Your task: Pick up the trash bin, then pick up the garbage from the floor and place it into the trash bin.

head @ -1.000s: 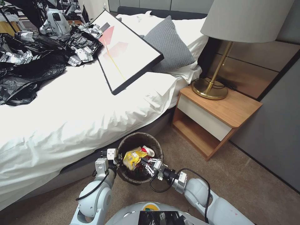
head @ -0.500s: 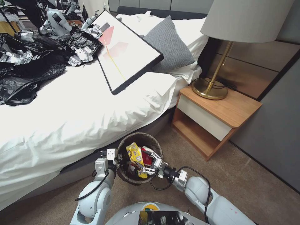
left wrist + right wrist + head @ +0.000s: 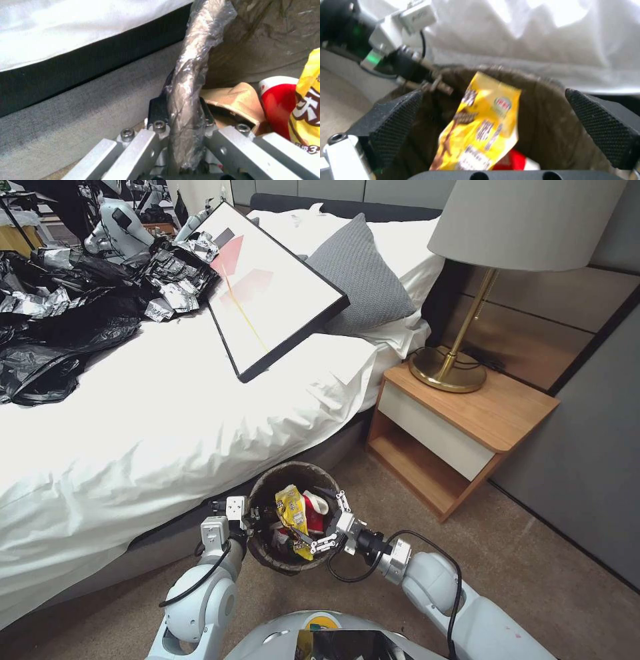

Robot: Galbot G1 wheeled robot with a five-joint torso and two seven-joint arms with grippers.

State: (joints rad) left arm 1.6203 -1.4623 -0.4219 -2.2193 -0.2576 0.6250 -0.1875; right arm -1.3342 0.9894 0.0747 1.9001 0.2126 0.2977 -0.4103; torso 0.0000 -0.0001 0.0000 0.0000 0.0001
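Bedside surroundings, as I see them from the head camera

White bed [image 3: 167, 427]: framed picture [image 3: 270, 290], grey pillow [image 3: 360, 273], black bags [image 3: 60, 327]. Wooden nightstand [image 3: 460, 427] bearing brass lamp [image 3: 467, 333]. Carpet [image 3: 553, 587].

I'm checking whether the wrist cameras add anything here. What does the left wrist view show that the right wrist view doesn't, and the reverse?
Left wrist view: the left gripper shut on the bag-covered rim of the trash bin, tan paper beside it, and the bed's grey base.

Right wrist view: the right gripper with fingers spread wide at the bin's mouth, holding nothing, and the white bedding.

Both: the brown liner, the yellow snack wrapper standing inside, and a red-and-white cup next to it.
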